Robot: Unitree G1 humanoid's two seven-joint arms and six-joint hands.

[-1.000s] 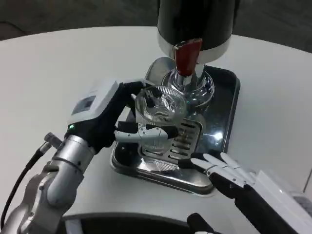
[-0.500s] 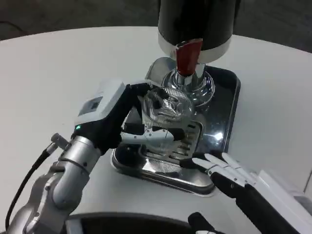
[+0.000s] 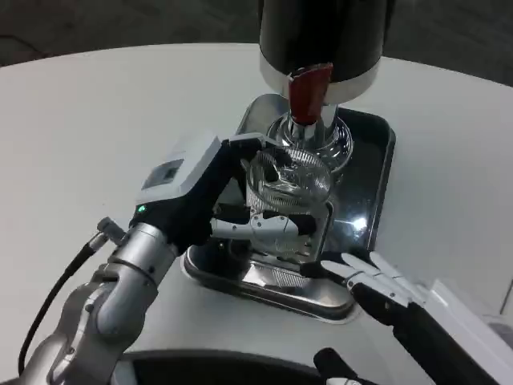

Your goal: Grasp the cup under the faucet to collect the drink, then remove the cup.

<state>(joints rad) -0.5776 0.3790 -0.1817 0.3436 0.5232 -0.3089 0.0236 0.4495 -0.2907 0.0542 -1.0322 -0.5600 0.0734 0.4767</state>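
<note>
white table (image 3: 96, 112) | left robot hand (image 3: 228, 200) grips cup (image 3: 288, 180) | right robot hand (image 3: 377, 281) empty, fingers spread

Clear ribbed glass cup (image 3: 290, 178), upright, held over the slotted drip tray (image 3: 377, 172) just beneath the red-handled faucet (image 3: 308, 92) of the black dispenser (image 3: 325, 32).

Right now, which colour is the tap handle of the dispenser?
Red. The tap handle shows best in the head view, above the cup.
</note>
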